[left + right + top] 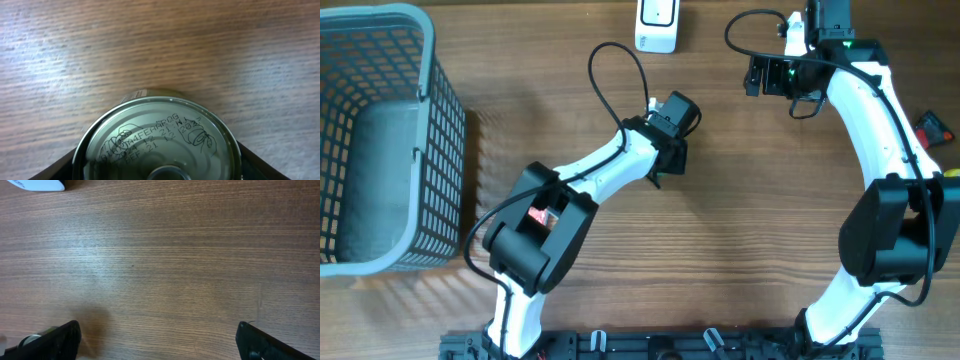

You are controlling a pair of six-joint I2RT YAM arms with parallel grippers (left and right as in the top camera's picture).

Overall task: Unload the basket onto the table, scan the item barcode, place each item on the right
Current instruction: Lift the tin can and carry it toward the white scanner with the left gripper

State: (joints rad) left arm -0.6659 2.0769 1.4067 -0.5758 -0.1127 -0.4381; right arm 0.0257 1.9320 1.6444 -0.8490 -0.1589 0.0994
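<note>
Brown wood-grain boards make up the table, which is seen bare across most of its middle. At the far left edge a grey plastic basket with latticed walls is set, close beside the left arm.

To the right of it, near the middle of the table, the left gripper is pointed downward. A can is caught between its dark fingers, which are pressed against the rim on both sides. In the left wrist view the can's silver lid is turned toward the camera, and a stamped date code is printed across it. A strip of the can's label is glimpsed just beyond the lid. Whether the can is lifted off the wood cannot be told.

Beyond the left gripper, at the table's far edge, a white scanner is placed, apart from the can.

Further right, the right gripper is held with its jaws spread wide, and only bare wood is seen between them. The scanner is found to its left.

At the right edge, beside the right arm, a small red and black object is partly shown.
</note>
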